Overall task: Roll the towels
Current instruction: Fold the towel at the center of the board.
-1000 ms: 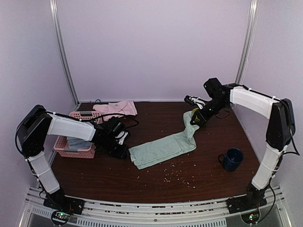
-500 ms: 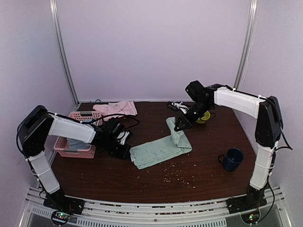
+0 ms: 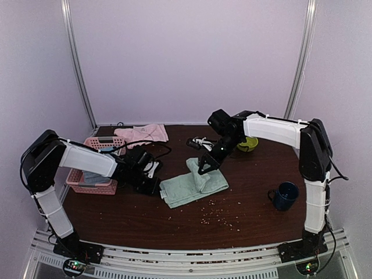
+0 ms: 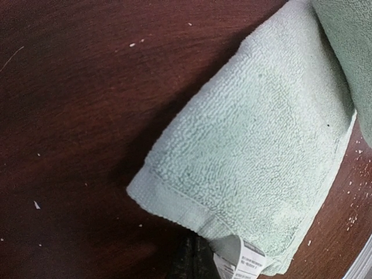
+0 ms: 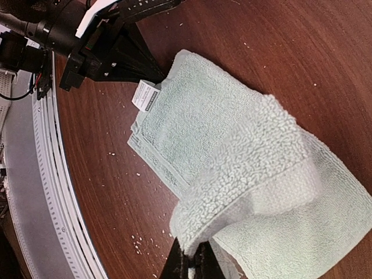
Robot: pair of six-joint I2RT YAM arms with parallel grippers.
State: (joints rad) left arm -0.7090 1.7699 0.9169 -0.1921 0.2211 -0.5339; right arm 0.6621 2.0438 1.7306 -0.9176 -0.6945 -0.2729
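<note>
The right gripper [image 5: 189, 260] is clamped on a raised fold of the sage green towel [image 5: 197, 125], its fingers pinched tight on the cloth's edge; the right arm is stretched far leftward across the table [image 3: 261, 226], wrist angled down; the towel's far end is doubled back over its flat part, mid-table. The left gripper [image 3: 152, 185] is set low at the towel's labelled corner; only a dark stub is seen under the cloth from its wrist, so its grip cannot be told. The pale pink towel [image 3: 143, 133] is seen crumpled at the back left, beside the pink basket [image 3: 90, 187].
</note>
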